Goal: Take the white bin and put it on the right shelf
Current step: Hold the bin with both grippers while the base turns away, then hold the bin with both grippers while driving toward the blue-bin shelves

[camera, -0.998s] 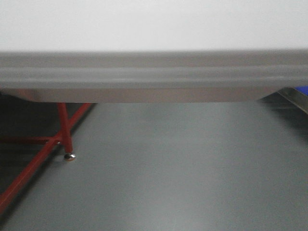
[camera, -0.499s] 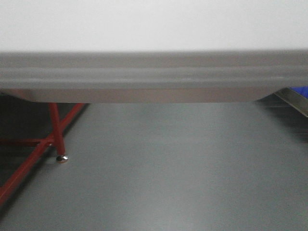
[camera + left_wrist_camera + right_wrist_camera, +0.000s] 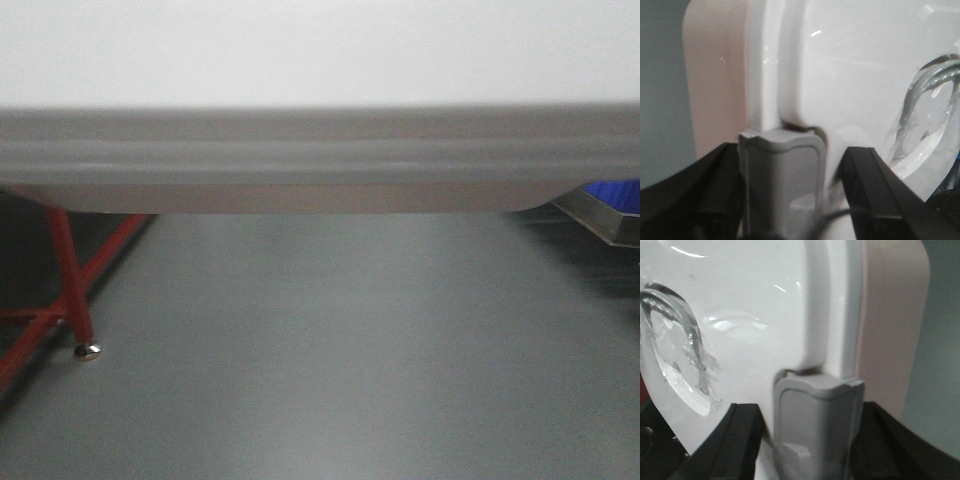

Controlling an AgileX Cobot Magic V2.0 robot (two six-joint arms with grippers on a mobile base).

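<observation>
two grips carry the load. the left pincer (image 3: 782, 150) is clamped on one end of the white bin (image 3: 320, 50), pressed against the glossy rim where the lid edge steps down. the right pincer (image 3: 815, 400) is clamped the same way on the opposite end. the bin hangs in the air close to the front camera, its ribbed rim filling the upper half of that view, with bare floor (image 3: 330, 360) below. a red frame (image 3: 65, 270) stands low on the left. at the far right edge shows a shiny rail of what i take to be the right shelf (image 3: 600, 215), with a blue crate (image 3: 615, 188) just behind it.

the step in hand looks like the carry toward that shelf; the placing is not yet done. to do it well, both arms should travel as one, so the gap between the grips does not change and the slick rim is neither pulled nor bowed. the bin should ride level, since a tilt would load one side more and the smooth plastic could slide. because the bin blocks most of the forward view, the swing to the right is best taken slowly. the base should clear the rail before it goes down, and the grips should open only once it rests fully on the shelf.
</observation>
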